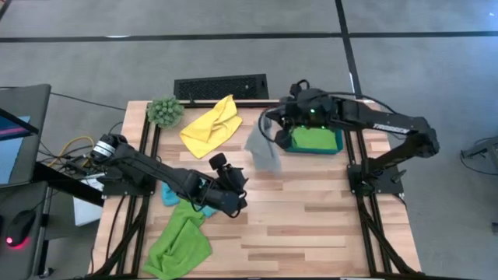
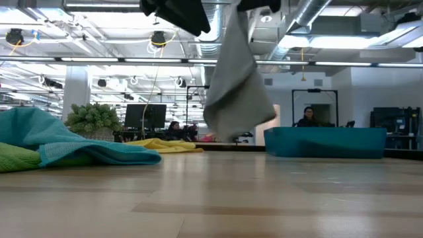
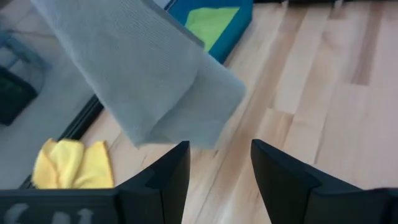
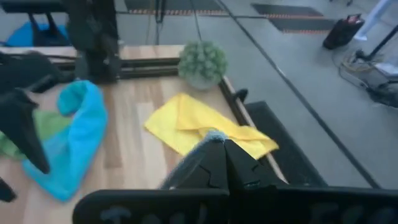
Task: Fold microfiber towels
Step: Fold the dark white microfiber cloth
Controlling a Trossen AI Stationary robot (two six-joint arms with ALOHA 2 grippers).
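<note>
**Grey towel held aloft by my right arm**

High view: my right gripper [image 1: 270, 124] is pinched on the grey towel [image 1: 264, 152], which hangs beside the teal bin [image 1: 336, 145].

Low view: the towel [image 2: 238, 92] dangles clear of the table [image 2: 211, 198].

Left wrist view: my left gripper [image 3: 219, 158] stands parted and empty, near the towel's lower end.

Right wrist view: the fingers [image 4: 217, 163] are clamped together on grey cloth.

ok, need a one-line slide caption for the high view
Right gripper shut on a hanging grey towel above the table; open left gripper just beside it, other towels lying around.
</note>
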